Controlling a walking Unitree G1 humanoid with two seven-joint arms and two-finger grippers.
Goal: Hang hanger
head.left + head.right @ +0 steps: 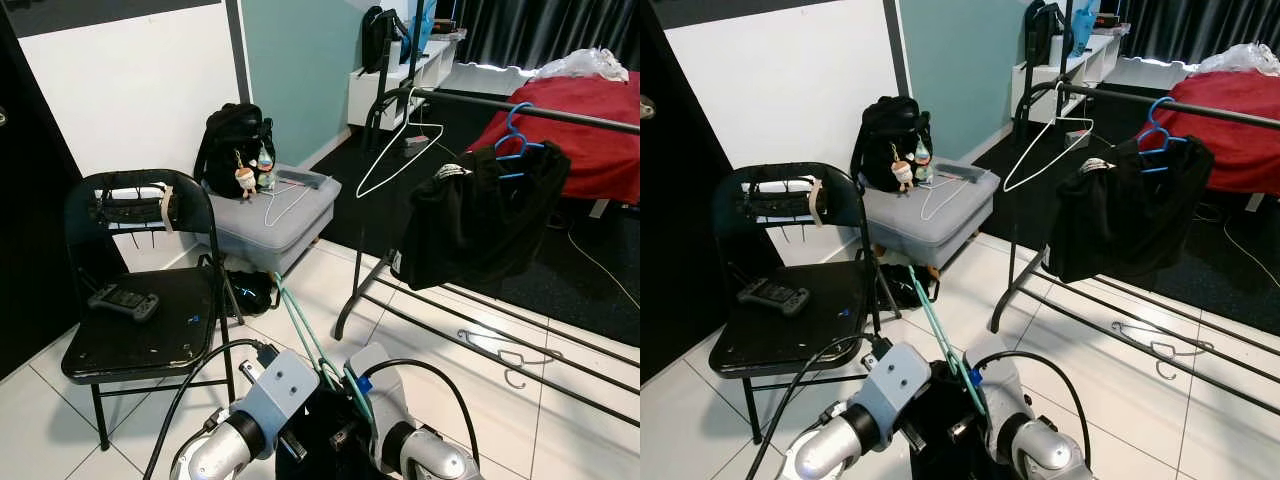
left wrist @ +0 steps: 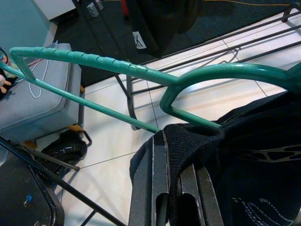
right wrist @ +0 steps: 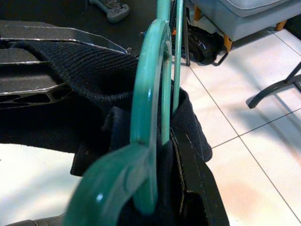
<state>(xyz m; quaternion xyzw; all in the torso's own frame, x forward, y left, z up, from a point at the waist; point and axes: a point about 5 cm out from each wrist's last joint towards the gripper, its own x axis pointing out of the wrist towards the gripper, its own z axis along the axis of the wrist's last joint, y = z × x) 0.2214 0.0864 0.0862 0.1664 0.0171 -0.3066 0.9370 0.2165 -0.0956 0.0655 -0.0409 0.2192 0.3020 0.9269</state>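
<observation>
Green plastic hanger (image 2: 141, 75) with ribbed shoulder, draped with a black knit garment (image 2: 235, 165), tilted low before the robot, well apart from the black metal clothes rail (image 1: 560, 112).

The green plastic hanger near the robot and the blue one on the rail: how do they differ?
The green plastic hanger is low, between the robot's arms, off the rail; the blue plastic hanger is hooked on the black metal rail. The green hanger's long bar sticks out bare toward the grey ottoman, black cloth bunched at one end; the blue one is mostly covered by a draped black garment. Both carry black fabric.
</observation>
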